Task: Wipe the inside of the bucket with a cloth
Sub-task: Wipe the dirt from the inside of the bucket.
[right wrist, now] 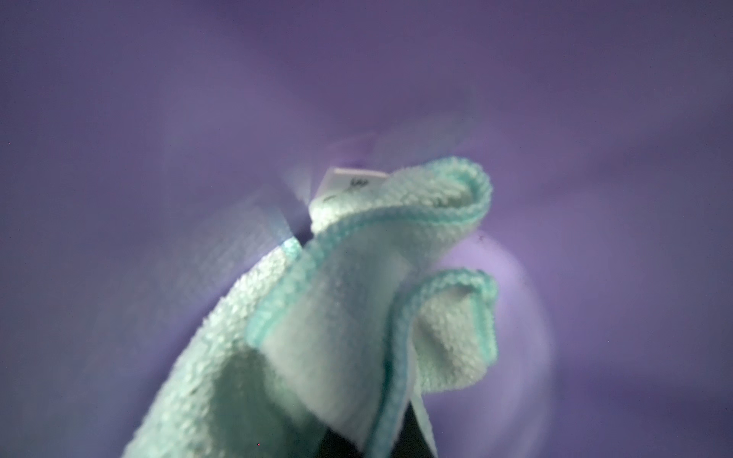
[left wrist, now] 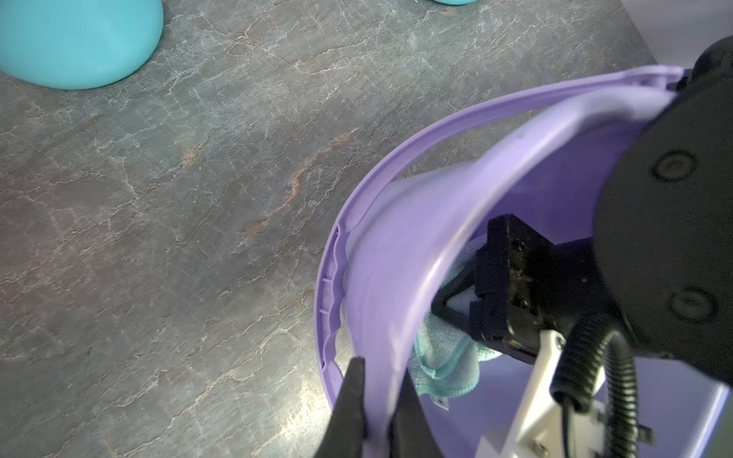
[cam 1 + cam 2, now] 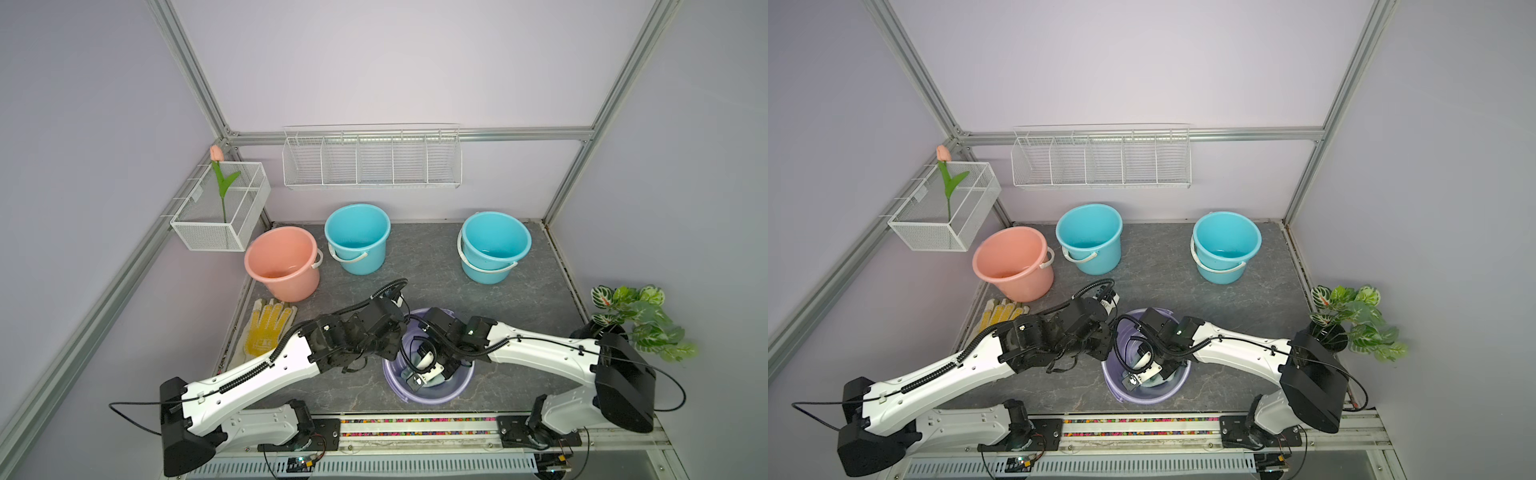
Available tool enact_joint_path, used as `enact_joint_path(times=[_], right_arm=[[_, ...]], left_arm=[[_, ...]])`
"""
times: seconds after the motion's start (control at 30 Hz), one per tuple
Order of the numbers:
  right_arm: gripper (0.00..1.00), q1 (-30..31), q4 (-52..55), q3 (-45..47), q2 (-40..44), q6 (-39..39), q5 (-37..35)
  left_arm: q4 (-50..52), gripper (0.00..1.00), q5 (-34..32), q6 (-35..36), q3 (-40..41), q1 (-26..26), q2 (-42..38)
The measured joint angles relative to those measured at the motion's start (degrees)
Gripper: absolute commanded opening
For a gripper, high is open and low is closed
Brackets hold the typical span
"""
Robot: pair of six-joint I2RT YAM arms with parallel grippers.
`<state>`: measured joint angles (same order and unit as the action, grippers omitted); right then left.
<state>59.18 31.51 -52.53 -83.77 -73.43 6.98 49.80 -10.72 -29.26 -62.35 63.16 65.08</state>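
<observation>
Wiping looks underway, likely mid-task. Right gripper deep inside purple bucket, fingers clenched on mint cloth, cloth low against bucket's inner wall. Left gripper pinching bucket rim, steadying it. Left: sweep rest of inside, withdraw cloth. Coverage so far: cannot tell.

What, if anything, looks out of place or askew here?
Nothing looks spilled or broken. A glove lies loose at the table's edge beside the pink bucket, and two blue buckets sit apart at the back.

A robot lab test cell: silver aluminium-profile frame, plain lilac wall panels, two white-and-black robot arms bolted to a metal base rail.
</observation>
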Motion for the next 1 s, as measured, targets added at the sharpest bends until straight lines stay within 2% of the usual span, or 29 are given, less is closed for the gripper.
enact_joint_path(times=[0.13, 0.27, 0.5, 0.7, 1.0], right_arm=[[0.07, -0.20, -8.63, 3.50, 0.20, 4.81, 3.87], [0.07, -0.17, -20.72, 7.13, 0.20, 10.62, 4.26], [0.07, 0.59, -40.87, 11.10, -0.94, 16.15, -4.94], [0.07, 2.43, -50.01, 12.02, -4.07, 12.00, -18.32], [0.07, 2.97, -51.41, 11.96, -4.81, -0.66, -32.81]], left_arm=[[0.15, 0.00, -0.85, 0.00, 0.59, 0.02, -0.42], [-0.33, 0.00, -1.14, -0.04, 1.01, 0.15, -0.66], [-0.68, 0.00, -3.17, -0.42, 1.25, 0.17, -0.96], [-0.22, 0.00, -5.86, -0.28, 1.25, -0.11, -1.88], [-1.53, 0.00, -5.73, -0.22, 1.27, 0.13, -1.53]])
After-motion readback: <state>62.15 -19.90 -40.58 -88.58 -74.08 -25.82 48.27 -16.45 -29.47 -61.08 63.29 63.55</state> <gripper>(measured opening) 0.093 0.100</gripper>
